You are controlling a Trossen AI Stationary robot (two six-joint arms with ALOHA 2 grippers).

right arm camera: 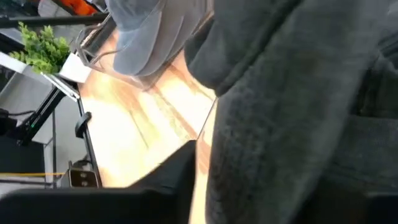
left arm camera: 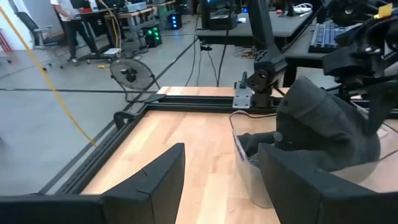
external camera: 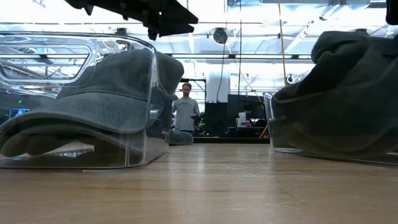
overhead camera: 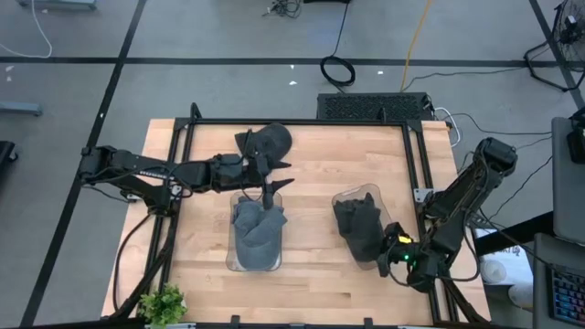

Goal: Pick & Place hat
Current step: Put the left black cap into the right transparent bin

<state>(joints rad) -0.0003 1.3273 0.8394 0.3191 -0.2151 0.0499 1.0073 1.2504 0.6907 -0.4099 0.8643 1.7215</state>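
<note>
In the right clear bin (overhead camera: 366, 196) | dark hat (overhead camera: 358, 225) is being released, right gripper (overhead camera: 395, 247) jaws parting | soft, light; brim is judged best hold | left gripper (overhead camera: 274, 175) jaws spread, empty.

Robotics lab: floor cables (overhead camera: 384, 68), workstations (left arm camera: 130, 12)

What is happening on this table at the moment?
A two-armed robot is sorting hats into clear bins. The right end effector is at the dark hat in the right bin. The left end effector, open and empty, hangs over the grey hat in the left bin. Another dark hat lies on the table near the far edge.
</note>
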